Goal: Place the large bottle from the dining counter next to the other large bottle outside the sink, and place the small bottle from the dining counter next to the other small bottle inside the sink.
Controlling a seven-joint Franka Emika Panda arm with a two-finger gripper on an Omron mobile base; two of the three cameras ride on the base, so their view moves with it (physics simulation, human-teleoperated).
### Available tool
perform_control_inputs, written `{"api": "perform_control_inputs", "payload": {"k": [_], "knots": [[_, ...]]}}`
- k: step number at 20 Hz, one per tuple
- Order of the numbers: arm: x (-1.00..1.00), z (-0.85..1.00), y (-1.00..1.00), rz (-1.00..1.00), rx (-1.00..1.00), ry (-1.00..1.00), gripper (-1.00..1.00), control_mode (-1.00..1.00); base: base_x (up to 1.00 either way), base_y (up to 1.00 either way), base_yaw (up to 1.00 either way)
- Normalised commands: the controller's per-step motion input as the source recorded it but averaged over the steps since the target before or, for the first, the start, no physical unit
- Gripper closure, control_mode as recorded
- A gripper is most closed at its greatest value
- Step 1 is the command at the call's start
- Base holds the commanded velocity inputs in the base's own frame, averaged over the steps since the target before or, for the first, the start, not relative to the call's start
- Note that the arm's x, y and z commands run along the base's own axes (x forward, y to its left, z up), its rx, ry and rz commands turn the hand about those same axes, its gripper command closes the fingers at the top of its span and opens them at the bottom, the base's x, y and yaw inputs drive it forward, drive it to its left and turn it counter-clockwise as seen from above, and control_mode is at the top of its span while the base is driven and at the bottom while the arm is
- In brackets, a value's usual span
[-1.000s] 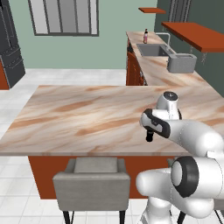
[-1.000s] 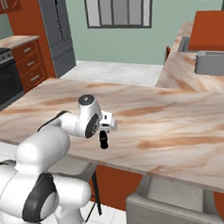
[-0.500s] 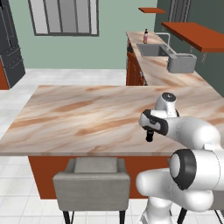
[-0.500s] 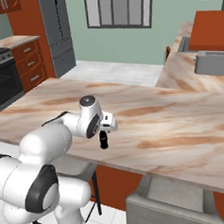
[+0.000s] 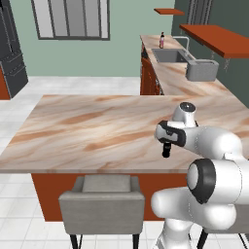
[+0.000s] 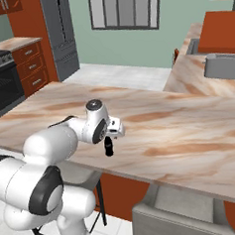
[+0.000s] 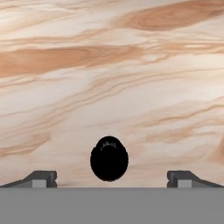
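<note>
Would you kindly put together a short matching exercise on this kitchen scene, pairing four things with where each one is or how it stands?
Things:
1. small bottle
2. gripper
3. toaster
4. stool

Places or states:
A. on the worktop beside the sink
B. open, fingertips wide apart above the bottle
C. upright on the dining counter, under the hand
D. on the floor at the counter's near edge

Pairs: 1-C, 2-B, 3-A, 4-D

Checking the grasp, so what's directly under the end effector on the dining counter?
The small bottle stands upright on the dining counter, below the open end effector. The counter patch beneath the bottle is covered.
</note>
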Motion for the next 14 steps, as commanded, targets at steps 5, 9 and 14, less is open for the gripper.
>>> {"api": "perform_control_inputs", "payload": {"k": [5,9,14], "knots": [[0.04,-0.13,0.00,0.00,0.01,0.00,-1.00,-1.00,0.00,0.00,0.00],[0.11,-0.11,0.00,0.00,0.00,0.00,-1.00,-1.00,0.00,0.00,0.00],[0.15,-0.12,0.00,0.00,0.00,0.00,-1.00,-1.00,0.00,0.00,0.00]]}}
